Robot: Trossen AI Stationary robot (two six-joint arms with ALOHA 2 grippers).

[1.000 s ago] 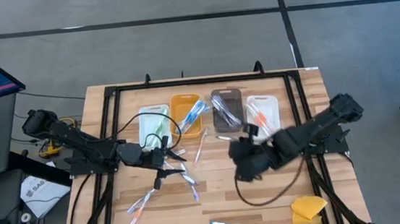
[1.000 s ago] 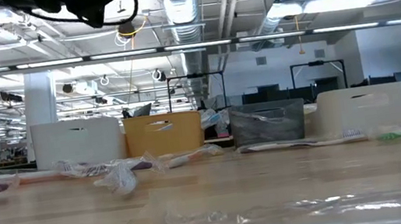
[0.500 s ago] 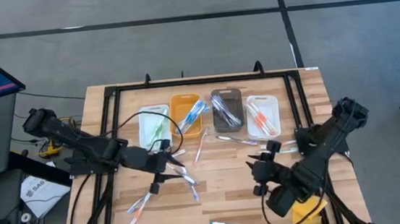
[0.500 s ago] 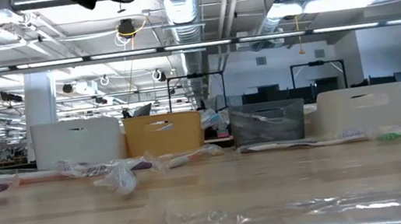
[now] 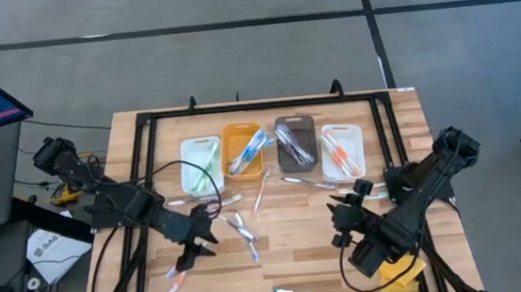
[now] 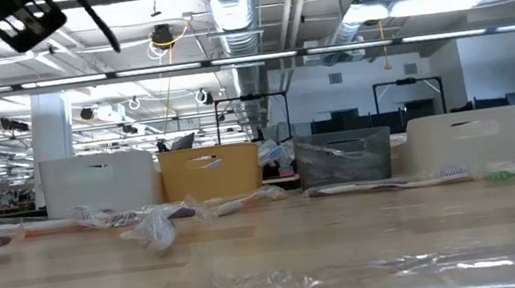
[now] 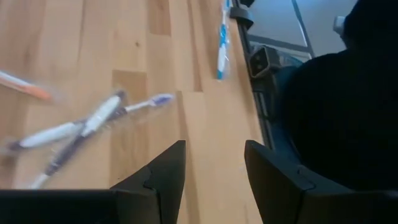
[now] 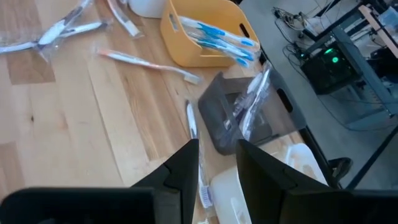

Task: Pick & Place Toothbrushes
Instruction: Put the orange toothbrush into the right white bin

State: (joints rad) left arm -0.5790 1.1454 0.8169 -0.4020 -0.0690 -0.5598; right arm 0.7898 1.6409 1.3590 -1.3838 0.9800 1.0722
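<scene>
Left pincer shifted nearer the table's front, right pincer seemingly pulled back from the bins.

no readable text, labels or signs

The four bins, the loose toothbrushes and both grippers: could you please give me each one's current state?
Left gripper: open, empty, above the table.
Right gripper: slightly open, empty.
White bin: holds green toothbrushes.
Yellow bin: holds blue toothbrushes.
Grey bin: holds wrapped toothbrushes.
Right white bin: holds orange toothbrushes.
Loose toothbrushes: scattered on the table.

Toothbrushes scattered on table, in bins
</scene>
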